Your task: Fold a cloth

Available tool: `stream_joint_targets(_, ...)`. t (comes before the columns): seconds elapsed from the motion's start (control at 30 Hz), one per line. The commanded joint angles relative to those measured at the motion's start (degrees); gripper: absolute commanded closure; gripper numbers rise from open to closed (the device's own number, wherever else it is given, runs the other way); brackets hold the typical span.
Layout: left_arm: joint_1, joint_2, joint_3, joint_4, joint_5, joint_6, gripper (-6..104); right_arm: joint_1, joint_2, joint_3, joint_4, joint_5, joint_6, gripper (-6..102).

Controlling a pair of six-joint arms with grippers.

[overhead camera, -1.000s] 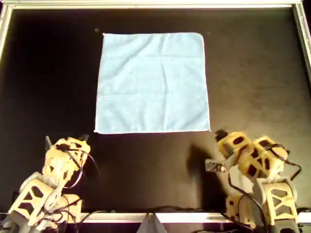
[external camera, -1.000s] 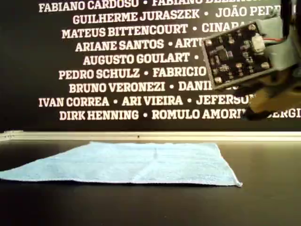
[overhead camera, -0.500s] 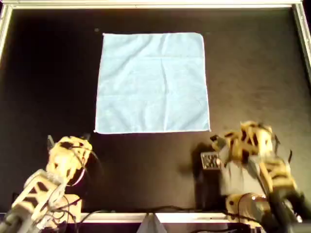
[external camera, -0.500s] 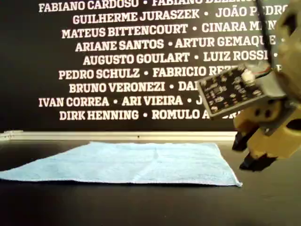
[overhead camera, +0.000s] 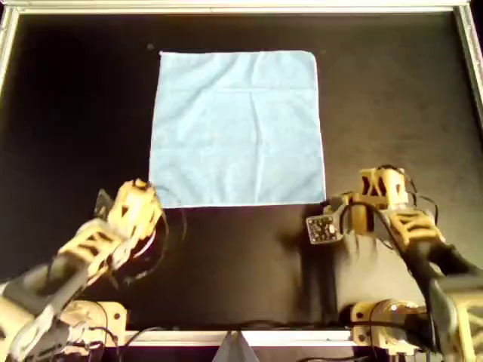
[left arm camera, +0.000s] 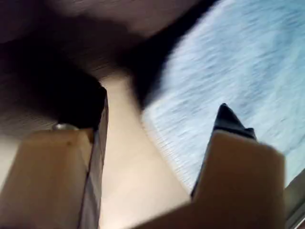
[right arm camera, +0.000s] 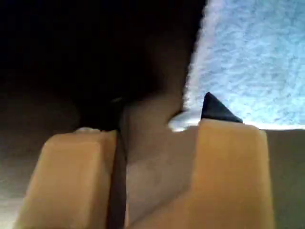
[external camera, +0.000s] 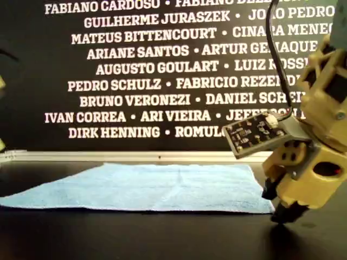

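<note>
Cloth (overhead camera: 238, 128) lies flat and spread out on the black table (overhead camera: 75, 113), nearer the table's far edge. My first gripper (left arm camera: 152, 112) is wide open with nothing in it, low over the table by what looks like a cloth corner, though it is blurry. My second gripper (right arm camera: 152, 114) is open and empty too, at a cloth corner.

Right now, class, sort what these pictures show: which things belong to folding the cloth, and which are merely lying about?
For the job: the cloth, spread flat; my first tool and my second tool, both open near the cloth's edge.

Merely there: the black table; its metal rim; the wall of printed names.
</note>
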Motion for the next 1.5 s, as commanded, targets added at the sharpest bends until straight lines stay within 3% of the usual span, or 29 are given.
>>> stream_joint_targets(0.0, -0.6, -1.7, -2.7, -0.7, 0.2, -0.1, 17, 0.2, -2.2, -5.9, -2.5, 0.7, 0.18, 32)
stream_joint_targets(0.53, -0.4, -14.5, -13.7, -0.8, 0.0, 0.0, 18, 2.1, -7.8, -13.2, -2.5, 0.7, 0.18, 33)
stream_joint_targets(1.17, -0.4, -14.4, -13.9, -0.6, 0.0, 0.0, 19, 2.2, -7.9, -13.5, -2.6, 0.6, 0.09, 34)
stream_joint_targets(1.33, -0.4, -13.9, -13.7, -0.6, 0.0, 0.0, 21, 2.2, -7.9, -14.5, -2.9, 0.6, -0.79, 46)
stream_joint_targets(1.47, -0.4, -13.7, -14.0, -0.6, 0.0, 0.6, 34, 2.2, -10.5, -18.5, -2.9, 0.6, -0.70, 60)
